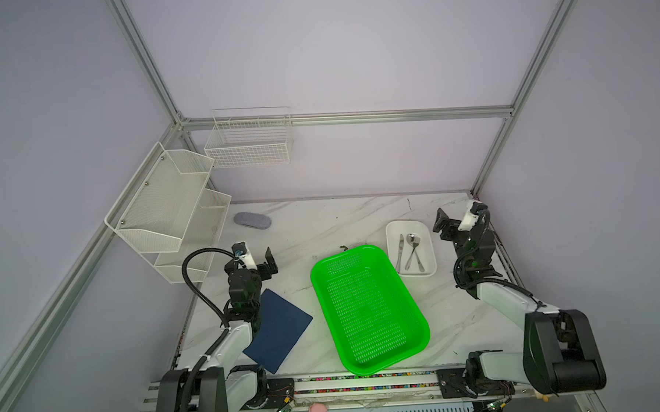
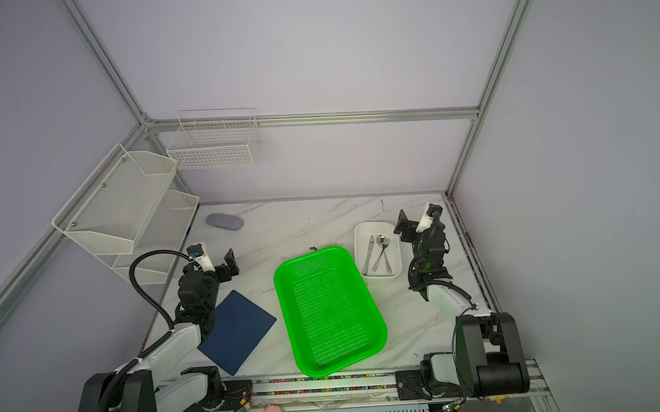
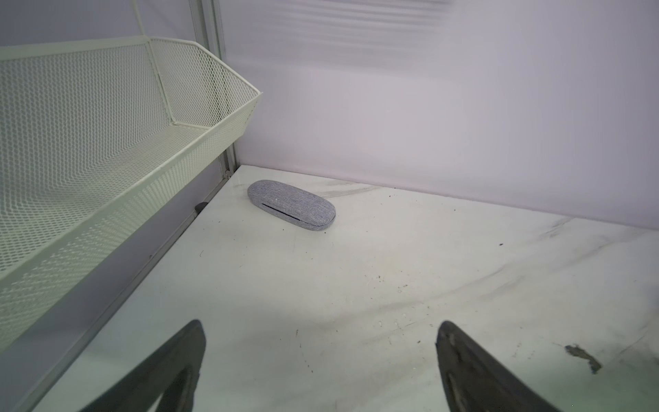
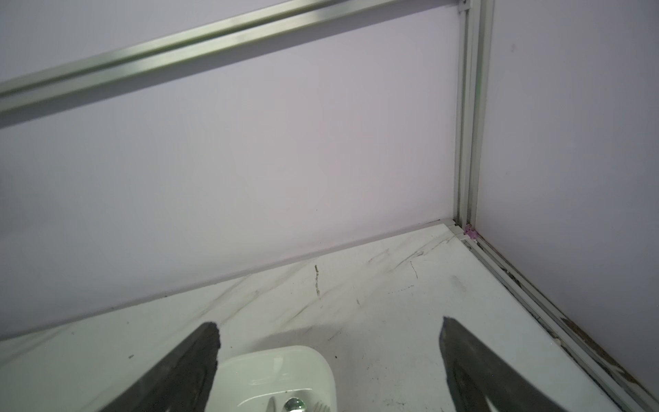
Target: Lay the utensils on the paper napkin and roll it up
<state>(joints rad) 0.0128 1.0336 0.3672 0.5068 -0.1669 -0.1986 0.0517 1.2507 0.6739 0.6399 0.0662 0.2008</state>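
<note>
The utensils, a shiny knife, spoon and fork, lie together in a white tray at the right rear of the marble table; both top views show them. The paper napkin is a flat navy sheet at the front left, partly under my left arm. My left gripper hovers open beyond the napkin's far corner, holding nothing. My right gripper is open just right of the tray's far end. In the right wrist view the tray's corner and utensil tips show.
A bright green perforated basket sits between the napkin and the tray. A grey oval case lies near the back left corner. A white mesh shelf and a wire basket hang at the left rear.
</note>
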